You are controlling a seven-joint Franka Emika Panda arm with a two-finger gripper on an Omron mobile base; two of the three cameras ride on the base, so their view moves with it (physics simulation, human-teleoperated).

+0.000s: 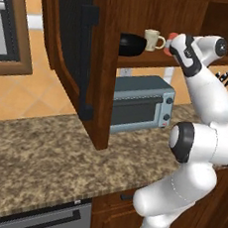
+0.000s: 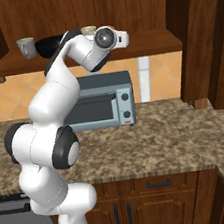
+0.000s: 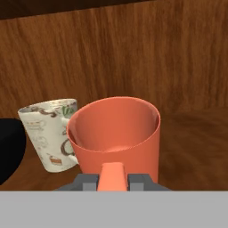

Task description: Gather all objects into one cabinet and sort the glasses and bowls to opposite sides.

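Observation:
In the hand view my gripper (image 3: 112,180) has its fingers on either side of the handle of the orange-red cup (image 3: 116,133), upright inside the reddish-brown cabinet (image 1: 147,10) over its shelf (image 1: 141,59). I cannot tell whether the cup rests on the shelf. Just left of it stands the cream handled mug (image 3: 49,133) (image 1: 154,39) with a printed pattern. Left of the mug sits the wide black bowl (image 1: 131,44) (image 3: 9,149). The grey mug (image 2: 26,46) stands at the shelf's far left end. From the left base view, my gripper (image 1: 169,46) reaches in beside the cream mug.
The cabinet's mesh door (image 1: 73,42) stands open to the left. A grey toaster oven (image 1: 142,103) sits on the granite counter (image 1: 42,148) right under the shelf. Dark knife handles (image 1: 223,76) show at the right. Bare shelf board lies right of the cup (image 3: 196,133).

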